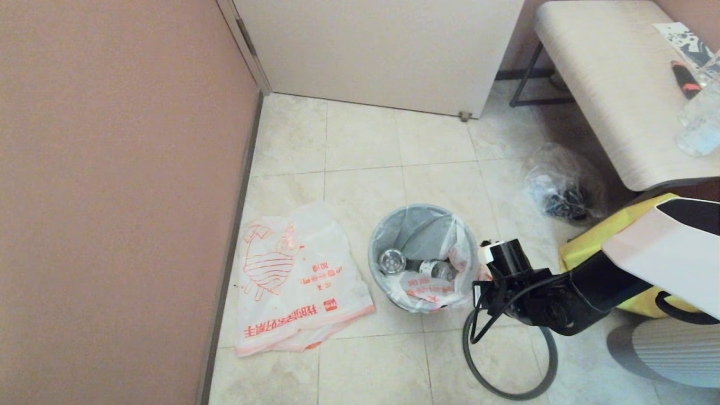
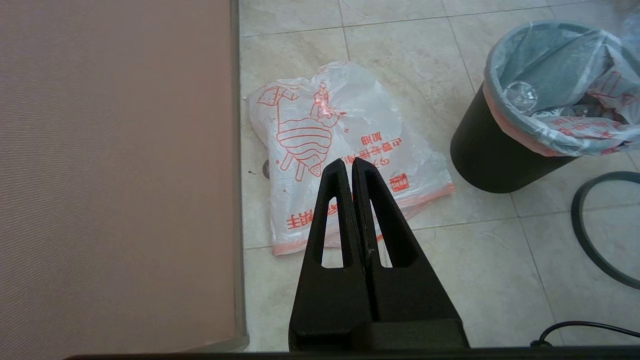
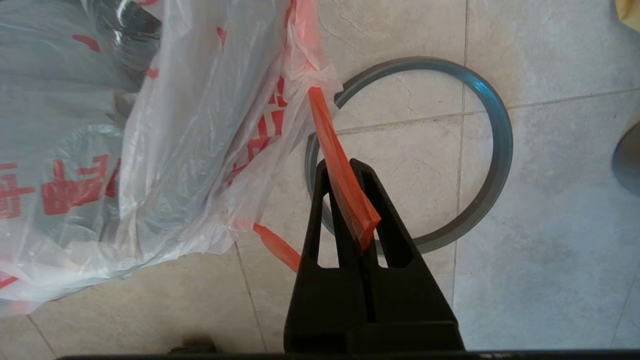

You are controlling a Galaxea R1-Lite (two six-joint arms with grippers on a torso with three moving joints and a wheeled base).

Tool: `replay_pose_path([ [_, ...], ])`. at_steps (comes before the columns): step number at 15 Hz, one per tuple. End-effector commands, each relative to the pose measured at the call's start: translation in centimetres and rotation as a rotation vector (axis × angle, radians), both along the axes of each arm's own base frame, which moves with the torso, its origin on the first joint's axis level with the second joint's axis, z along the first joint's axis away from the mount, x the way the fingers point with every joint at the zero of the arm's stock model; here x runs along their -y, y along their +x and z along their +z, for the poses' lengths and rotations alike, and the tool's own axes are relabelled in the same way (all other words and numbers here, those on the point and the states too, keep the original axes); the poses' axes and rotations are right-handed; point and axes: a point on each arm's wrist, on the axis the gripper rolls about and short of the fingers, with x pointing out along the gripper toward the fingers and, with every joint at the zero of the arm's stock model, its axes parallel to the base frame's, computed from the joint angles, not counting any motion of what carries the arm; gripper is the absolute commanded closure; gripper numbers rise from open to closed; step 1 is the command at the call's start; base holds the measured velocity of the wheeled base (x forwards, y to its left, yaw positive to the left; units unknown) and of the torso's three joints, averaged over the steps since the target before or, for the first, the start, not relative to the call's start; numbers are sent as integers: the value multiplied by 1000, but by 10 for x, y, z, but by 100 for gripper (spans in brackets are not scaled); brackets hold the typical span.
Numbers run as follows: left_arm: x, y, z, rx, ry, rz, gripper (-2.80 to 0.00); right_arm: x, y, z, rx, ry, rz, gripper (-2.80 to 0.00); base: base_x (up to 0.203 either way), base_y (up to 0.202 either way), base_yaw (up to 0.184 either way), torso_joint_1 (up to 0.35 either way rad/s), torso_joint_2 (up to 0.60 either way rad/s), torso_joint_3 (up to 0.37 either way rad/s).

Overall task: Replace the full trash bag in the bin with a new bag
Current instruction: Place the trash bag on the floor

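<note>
The bin (image 1: 388, 292) stands on the tiled floor (image 1: 360, 146) near the middle of the scene, with the full trash bag (image 1: 430, 281) still inside it and the bag's rim folded out over the bin's edge. Clear bottles show in the bag's mouth.

The right gripper (image 3: 350, 167) is just to the right of the bin, low beside its rim. Its jaws are closed on one of the bag's orange-red handles (image 3: 340, 175), and the strip runs taut from the bag's edge into them.

A thin dark grey hoop (image 1: 509, 360) lies flat on the floor, near and right of the bin, under the right arm.

The new bag (image 1: 292, 281) lies limp and flat on the floor to the left of the bin, close to the wall (image 1: 112, 197), its striped cartoon print facing up.

The left gripper (image 2: 351, 165) hangs above the near edge of the new bag, apart from it, jaws pressed together and holding nothing.

A clear bag of dark items (image 1: 562, 188) sits on the floor far right, beside the pale surface (image 1: 607, 90).
</note>
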Motion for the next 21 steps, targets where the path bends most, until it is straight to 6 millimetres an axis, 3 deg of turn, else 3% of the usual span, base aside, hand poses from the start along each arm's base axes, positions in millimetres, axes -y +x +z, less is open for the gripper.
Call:
replay_pose_path([
  [1,0,2,-6,-23,1,0,0,0,0,1,5,1,-2,0,0,0,0,0,0,0],
  [21,0,2,-6,-23,14,1,0,-5,-2,-3,-1,-14,8,0,0,0,0,0,0,0],
])
